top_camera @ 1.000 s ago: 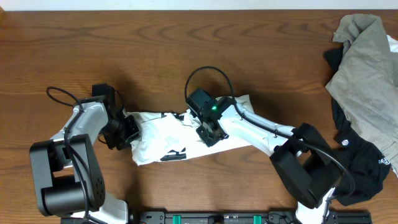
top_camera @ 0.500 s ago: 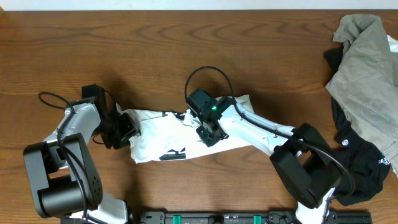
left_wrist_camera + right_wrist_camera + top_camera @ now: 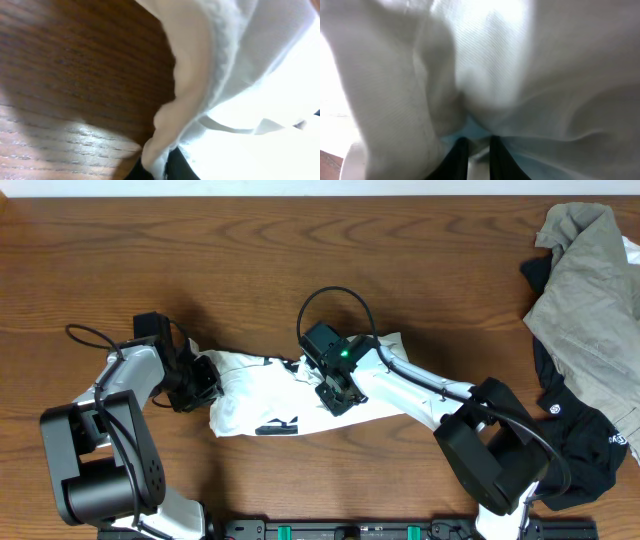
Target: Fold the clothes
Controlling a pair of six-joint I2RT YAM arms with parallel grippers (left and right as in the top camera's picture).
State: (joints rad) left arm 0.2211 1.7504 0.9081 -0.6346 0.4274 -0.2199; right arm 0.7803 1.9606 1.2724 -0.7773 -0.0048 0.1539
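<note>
A crumpled white cotton T-shirt with black print (image 3: 258, 395) lies front-centre on the dark brown wood-grain table (image 3: 220, 240). The left gripper (image 3: 206, 378) clamps its left edge — the right gripper (image 3: 337, 398) pinches its bunched middle.

White cotton T-shirt with black printed graphic (image 3: 262, 388): crumpled, bunched into long horizontal strip, flat on wooden bench (image 3: 300, 260), centre-left.

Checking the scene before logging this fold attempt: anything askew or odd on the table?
White T-shirt is bunched into a crumpled strip mid-table, not flat; left end effector pinches its left end, right end effector its right half. Grey-olive garment and black garment sit heaped at the right edge.
</note>
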